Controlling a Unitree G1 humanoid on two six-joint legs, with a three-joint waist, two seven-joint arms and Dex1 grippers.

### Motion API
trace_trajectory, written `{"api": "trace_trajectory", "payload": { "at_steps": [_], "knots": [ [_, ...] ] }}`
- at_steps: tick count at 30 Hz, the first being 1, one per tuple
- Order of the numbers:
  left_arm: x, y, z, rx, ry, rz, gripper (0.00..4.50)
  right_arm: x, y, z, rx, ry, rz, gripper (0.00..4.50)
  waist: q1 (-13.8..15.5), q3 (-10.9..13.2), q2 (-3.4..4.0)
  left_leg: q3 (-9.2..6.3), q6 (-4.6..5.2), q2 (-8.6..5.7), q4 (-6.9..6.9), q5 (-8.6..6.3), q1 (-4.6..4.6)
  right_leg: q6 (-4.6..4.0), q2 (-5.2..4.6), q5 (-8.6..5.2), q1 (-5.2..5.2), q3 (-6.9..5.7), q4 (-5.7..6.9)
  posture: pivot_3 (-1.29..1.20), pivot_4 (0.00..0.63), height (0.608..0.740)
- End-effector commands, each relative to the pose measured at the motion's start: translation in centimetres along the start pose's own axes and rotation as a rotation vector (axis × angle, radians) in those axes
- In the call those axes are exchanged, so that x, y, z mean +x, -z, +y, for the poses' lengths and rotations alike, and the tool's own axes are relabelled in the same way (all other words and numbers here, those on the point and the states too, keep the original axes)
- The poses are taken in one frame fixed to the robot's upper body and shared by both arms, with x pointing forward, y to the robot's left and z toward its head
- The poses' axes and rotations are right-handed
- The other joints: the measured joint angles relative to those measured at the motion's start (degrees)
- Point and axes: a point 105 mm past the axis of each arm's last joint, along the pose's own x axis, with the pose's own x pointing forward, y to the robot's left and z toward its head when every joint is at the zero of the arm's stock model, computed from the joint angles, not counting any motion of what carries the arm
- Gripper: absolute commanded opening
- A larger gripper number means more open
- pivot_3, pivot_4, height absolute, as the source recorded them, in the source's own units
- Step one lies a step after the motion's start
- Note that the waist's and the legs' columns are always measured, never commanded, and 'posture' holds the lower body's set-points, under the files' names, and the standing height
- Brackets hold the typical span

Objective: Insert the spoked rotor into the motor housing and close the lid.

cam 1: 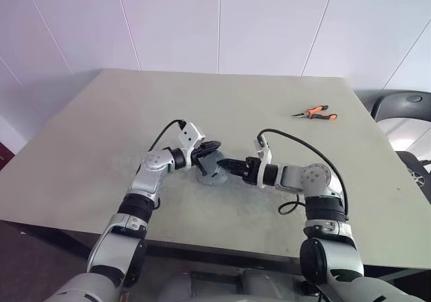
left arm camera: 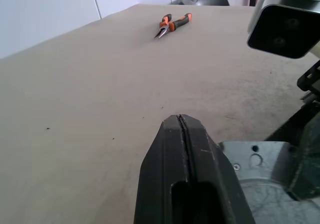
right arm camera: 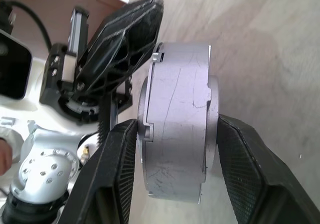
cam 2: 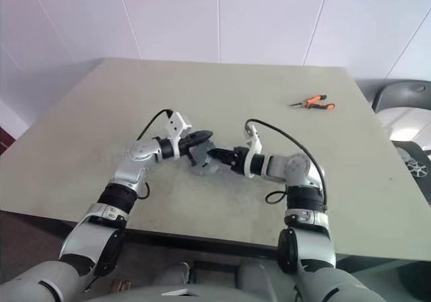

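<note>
The motor housing [right arm camera: 180, 84], a round silver-grey casing, stands on its edge on the table's middle [cam 1: 214, 172]. My right gripper [cam 1: 225, 164] reaches in from the right and is shut on it, one black finger [right arm camera: 117, 169] on each flat face. From the left, my left gripper [cam 1: 207, 151] is shut with nothing between its fingers. Its closed tips [left arm camera: 181, 121] lie against the casing's upper rim [left arm camera: 260, 189]. The casing's inside faces away, so its windings are hidden. The spoked rotor lies on the chair at the right edge. I cannot tell a lid apart from the casing.
Orange-handled pliers [cam 1: 315, 114] lie at the table's far right. A dark chair [cam 1: 404, 106] stands beyond the right edge of the beige table [cam 1: 101, 140]. White wall panels rise behind the far edge. Cables loop from both wrists.
</note>
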Motion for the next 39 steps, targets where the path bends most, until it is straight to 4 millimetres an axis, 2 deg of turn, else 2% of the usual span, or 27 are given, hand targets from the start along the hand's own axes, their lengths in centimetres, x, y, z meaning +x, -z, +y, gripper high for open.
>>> {"api": "trace_trajectory", "payload": {
  "at_steps": [1, 17, 32, 39],
  "knots": [
    [0.6, 0.2, -1.1, 0.001, 0.054, 0.014, 0.0, -0.1, -3.3, 3.2, -0.094, -0.114, -0.132, 2.09, 0.1, 0.0, 0.0, 0.0, 0.0, -0.01, 0.01, 0.0, -0.01, 0.0, -0.01, 0.0, 0.0, 0.0, 0.0, 0.0, 0.0, 0.74],
    [0.5, 0.2, -1.1, 0.002, 0.055, 0.016, 0.0, 0.2, -4.4, 2.0, -0.08, -0.05, -0.209, 2.09, 0.1, 0.0, 0.0, 0.0, 0.01, -0.02, 0.09, 0.0, 0.03, 0.0, -0.01, -0.01, 0.06, 0.01, 0.06, 0.0, 0.0, 0.74],
    [-0.5, 0.6, 0.0, -0.01, 0.004, 0.024, 0.0, -0.1, -4.0, 2.7, -0.145, -0.088, -0.165, 2.09, 0.0, 0.0, 0.0, 0.0, 0.01, -0.02, 0.1, 0.0, 0.04, 0.0, -0.01, 0.0, 0.07, 0.01, 0.06, 0.0, 0.0, 0.74],
    [-0.9, 0.7, 0.4, -0.014, -0.016, 0.027, 0.0, -0.4, -4.6, 3.2, -0.174, -0.105, -0.179, 2.09, 0.0, 0.0, 0.0, -0.01, 0.01, -0.02, 0.08, 0.0, 0.04, -0.02, -0.01, 0.01, 0.06, 0.01, 0.06, 0.0, 0.0, 0.74]
  ]
}}
